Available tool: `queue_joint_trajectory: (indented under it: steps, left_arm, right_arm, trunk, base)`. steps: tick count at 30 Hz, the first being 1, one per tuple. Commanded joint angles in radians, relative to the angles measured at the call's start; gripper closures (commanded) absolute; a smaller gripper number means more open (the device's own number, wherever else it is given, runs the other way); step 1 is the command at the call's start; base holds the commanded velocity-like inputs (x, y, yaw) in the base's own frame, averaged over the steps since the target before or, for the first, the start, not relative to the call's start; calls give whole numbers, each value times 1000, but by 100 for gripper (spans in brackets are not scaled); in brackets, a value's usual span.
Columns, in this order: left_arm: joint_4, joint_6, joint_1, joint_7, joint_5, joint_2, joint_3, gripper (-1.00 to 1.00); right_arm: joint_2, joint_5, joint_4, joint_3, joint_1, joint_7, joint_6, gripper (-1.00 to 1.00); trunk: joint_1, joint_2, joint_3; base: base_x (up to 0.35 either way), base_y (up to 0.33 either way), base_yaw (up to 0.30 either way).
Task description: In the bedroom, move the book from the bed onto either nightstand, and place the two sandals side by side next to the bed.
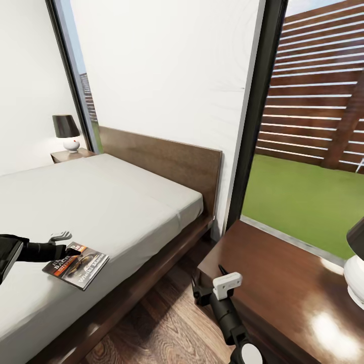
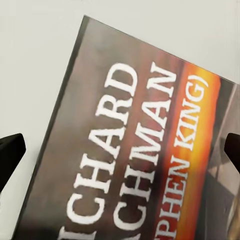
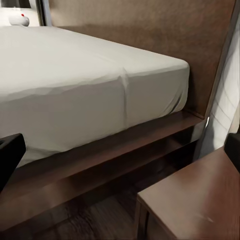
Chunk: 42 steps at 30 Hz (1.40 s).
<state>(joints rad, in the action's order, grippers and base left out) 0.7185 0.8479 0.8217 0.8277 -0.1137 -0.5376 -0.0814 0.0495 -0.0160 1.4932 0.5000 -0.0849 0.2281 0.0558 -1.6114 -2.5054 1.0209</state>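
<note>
Right now my left gripper (image 1: 70,243) sits directly over the book (image 1: 76,266), its fingers spread apart with one dark fingertip (image 2: 10,155) on each side of the cover, and I can't tell whether they touch it. The book lies flat on the grey mattress of the bed (image 1: 126,202), near its edge. Farther off my right gripper (image 1: 208,283), fingers apart, hovers at the nightstand (image 1: 283,298).
</note>
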Motion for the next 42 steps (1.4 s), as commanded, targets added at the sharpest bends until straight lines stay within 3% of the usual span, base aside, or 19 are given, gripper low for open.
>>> queue_joint_trajectory:
  steps: [1, 42]
  left_arm:
    - [1, 2, 1, 10, -11, 1, -4, -100]
    - [-4, -36, 1, -2, -12, -2, -11, -100]
  right_arm:
    - [1, -2, -1, 5, -1, 8, 3, -100]
    - [-8, -1, -19, 12, -3, 8, 3, -100]
  trunk:
    - [0, 0, 1]
    - [0, 0, 1]
  base:
    - [0, 0, 0]
    - [0, 0, 0]
